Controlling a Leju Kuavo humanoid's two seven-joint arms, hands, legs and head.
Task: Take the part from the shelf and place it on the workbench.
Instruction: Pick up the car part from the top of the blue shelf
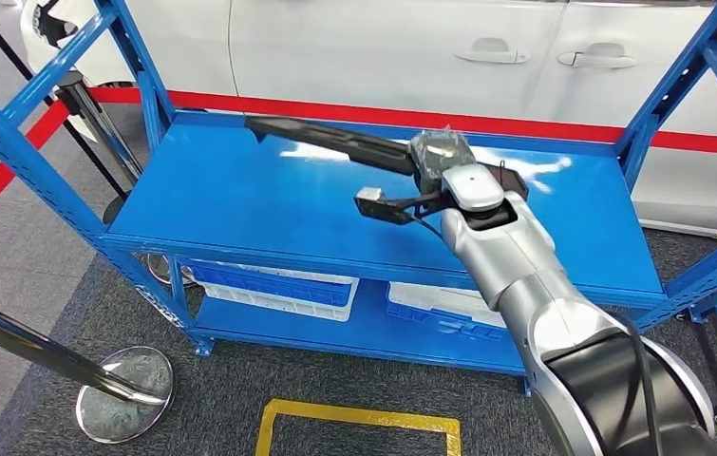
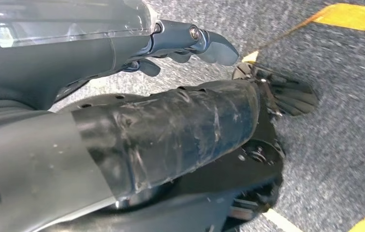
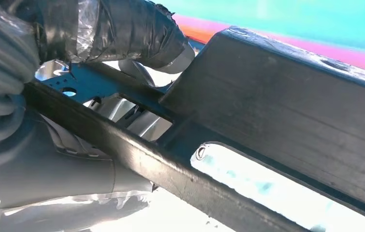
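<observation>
Reaching across the upper deck of the blue shelf (image 1: 240,204), our right hand (image 1: 444,163) sits at the thick end of the part (image 1: 335,139), a long black moulded trim piece held up above the back of the deck. In the right wrist view the taped fingers (image 3: 117,29) curl over the top of a narrow black rail of the part, with the thumb on the opposite side of it, so we judge the hand to be gripping the part rather than merely resting on it; how firmly, we cannot tell.

We judge the part to be light and fairly stiff plastic, with smooth faces that could slide in the grip. Because it is long, holding it near one end means the far tip, well away from the fingers, will want to droop and swing now that it is off the deck. The rail between the cut-outs gives the fingers an edge to hook, which suits it better than the broad flat face beside them.

Our left hand (image 2: 190,46) hangs low over the grey floor, its fingers loosely bent with nothing in them; whether apart or closed, we cannot tell.
</observation>
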